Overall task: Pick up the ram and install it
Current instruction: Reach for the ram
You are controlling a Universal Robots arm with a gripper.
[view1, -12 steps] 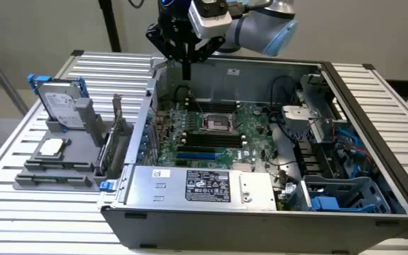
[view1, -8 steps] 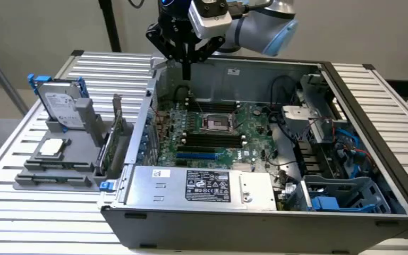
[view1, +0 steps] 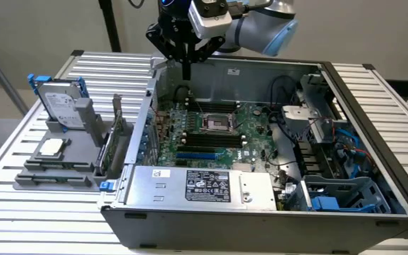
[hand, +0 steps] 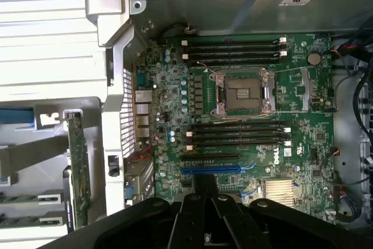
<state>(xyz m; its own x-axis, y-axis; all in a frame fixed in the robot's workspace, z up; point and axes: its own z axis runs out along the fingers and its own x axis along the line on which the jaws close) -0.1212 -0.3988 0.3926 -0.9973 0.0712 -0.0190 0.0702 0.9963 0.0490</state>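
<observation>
Slatted aluminium tabletop (view1: 19, 212), ribbed and silver, carries the whole job. On it stands the open computer case (view1: 261, 229), a grey sheet-metal box with hard folded edges. The gripper (view1: 187, 71) hangs over the case's rear corner, its black fingers (hand: 192, 220) pressed together with nothing between them. On the exterior view's left, just beside the case, sits a grey plastic holder (view1: 30, 178). As far as I can judge, the ram (hand: 32, 197) is the narrow greenish strip seated in 1 of the holder's 2 rails, well apart from the fingers. I cannot be sure of that.

What could go wrong, as I judge it:

- **Case wall:** it rises between the fingers and the holder, so a low crossing could clip its rim.
- **Motherboard (hand: 291, 103):** it is a matt green sheet crowded with tiny parts, and a stick that slips could scrape it.
- **Expansion card (hand: 77, 167):** it stands upright in the holder and is green as well, so it could be taken by mistake.
- **Memory slots (hand: 239, 133):** these are 8 long black channels with pale latches. They are so narrow that a tilted or off-centre stick would jam instead of seating.
- **The ram itself:** it is thin and flat, and smooth closed fingers have little to bite on.
</observation>
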